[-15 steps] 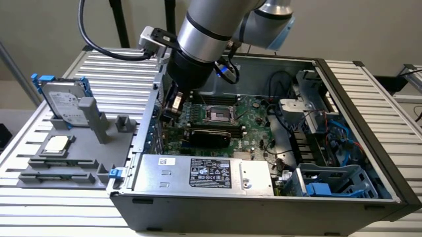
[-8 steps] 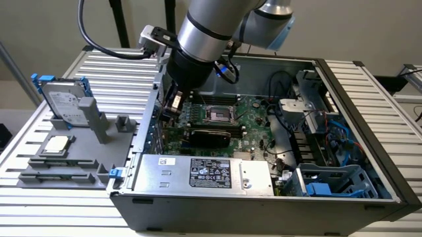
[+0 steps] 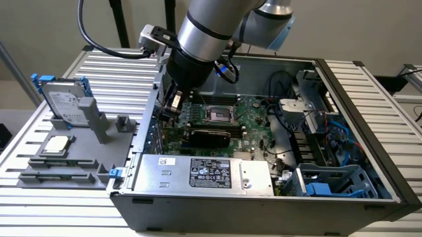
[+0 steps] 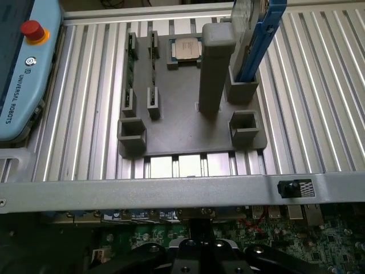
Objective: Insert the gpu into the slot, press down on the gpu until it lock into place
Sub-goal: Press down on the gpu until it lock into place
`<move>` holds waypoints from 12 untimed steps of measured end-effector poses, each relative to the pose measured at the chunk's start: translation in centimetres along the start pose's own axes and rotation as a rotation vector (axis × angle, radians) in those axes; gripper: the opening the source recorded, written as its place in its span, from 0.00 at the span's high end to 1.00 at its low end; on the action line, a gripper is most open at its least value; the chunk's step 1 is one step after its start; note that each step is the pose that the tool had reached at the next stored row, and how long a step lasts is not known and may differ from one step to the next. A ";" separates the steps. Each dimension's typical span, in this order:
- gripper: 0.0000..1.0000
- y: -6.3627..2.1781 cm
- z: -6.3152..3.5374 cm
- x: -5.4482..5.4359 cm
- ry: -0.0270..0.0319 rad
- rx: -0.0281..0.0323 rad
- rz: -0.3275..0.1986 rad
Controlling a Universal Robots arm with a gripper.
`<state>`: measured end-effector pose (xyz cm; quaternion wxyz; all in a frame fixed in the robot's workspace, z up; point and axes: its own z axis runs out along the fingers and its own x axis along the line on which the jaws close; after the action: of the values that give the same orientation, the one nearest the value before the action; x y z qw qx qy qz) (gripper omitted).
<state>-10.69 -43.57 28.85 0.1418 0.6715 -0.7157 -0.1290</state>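
The gpu (image 3: 207,135) is a thin black card standing on edge across the green motherboard (image 3: 254,116) inside the open computer case (image 3: 264,210), just beyond the silver power-supply box. My gripper (image 3: 173,107) hangs from the arm over the motherboard by the case wall at the exterior view's left, a little beyond the card's near end and apart from it. In the wrist view the gripper's black body (image 4: 199,254) sits above a strip of motherboard (image 4: 279,234), with the case's metal wall (image 4: 171,187) right behind it.
A grey fixture tray (image 3: 79,148) outside the case holds a silver hard drive with blue clips (image 3: 63,101), a CPU (image 4: 186,48) and memory sticks (image 3: 56,162). A teach pendant (image 4: 23,74) lies on the slatted table. Cables and drive cages (image 3: 316,123) fill the case's other side.
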 end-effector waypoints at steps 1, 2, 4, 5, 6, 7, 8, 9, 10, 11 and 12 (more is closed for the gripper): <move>0.89 0.00 0.00 0.0 -0.0001 0.0000 0.000; 0.89 0.00 0.01 0.0 -0.0002 0.0001 0.000; 0.89 -0.01 0.01 0.0 -0.0001 0.0000 0.000; 0.89 -0.01 0.02 0.0 0.0000 0.0000 0.000; 0.89 -0.01 0.02 0.0 0.0000 0.0000 0.000; 0.89 -0.01 0.02 0.0 -0.0001 0.0000 0.000; 0.89 -0.01 0.01 0.0 -0.0002 0.0001 0.000; 0.89 0.01 -0.02 0.0 -0.0005 0.0001 0.000; 0.89 0.03 -0.08 0.0 -0.0005 -0.0001 0.000; 0.89 0.07 -0.15 0.0 -0.0004 -0.0002 0.000; 0.89 0.08 -0.20 0.0 -0.0003 -0.0002 0.000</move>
<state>-10.69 -43.56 29.06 0.1418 0.6715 -0.7158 -0.1291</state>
